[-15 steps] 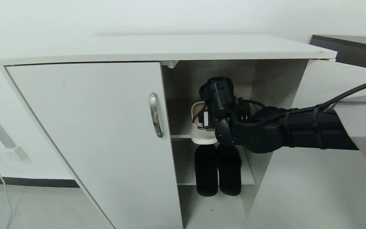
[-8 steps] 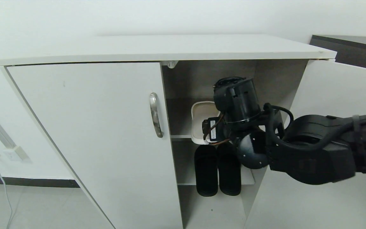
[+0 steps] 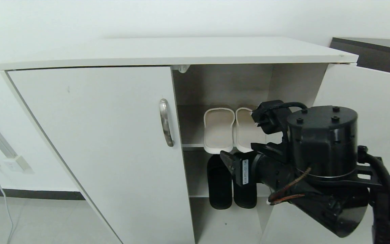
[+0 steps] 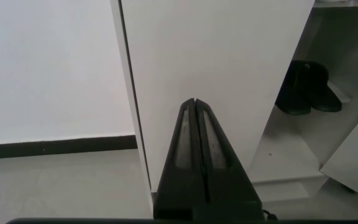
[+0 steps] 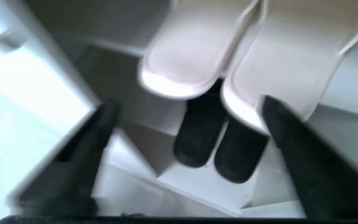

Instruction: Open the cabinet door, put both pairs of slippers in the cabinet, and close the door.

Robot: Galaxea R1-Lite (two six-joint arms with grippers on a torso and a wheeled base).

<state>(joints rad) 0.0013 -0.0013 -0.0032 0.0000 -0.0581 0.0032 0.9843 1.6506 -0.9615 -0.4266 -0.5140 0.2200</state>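
My R gripper (image 5: 188, 107): fingers (image 5: 98, 149) spread wide, nothing held. It sits just outside the cabinet (image 3: 181, 51) opening, pointing in at the shelves. Straight ahead of it is the white pair (image 3: 218, 130) on the upper shelf (image 3: 191, 146), side by side and touching, right way up, near ends slightly over the shelf edge. Below that is the black pair (image 3: 219, 183) on the lower shelf (image 3: 196, 183), also side by side, ends hanging past the front edge. R door (image 3: 367, 101) is swung open beside my arm. L door (image 3: 96, 135) is shut, w/ metal handle (image 3: 164, 122) near its inner edge.

My L gripper (image 4: 194, 109): fingers pressed together, holding nothing. It's low, above the floor (image 4: 61, 180), facing the L door and apart from it.
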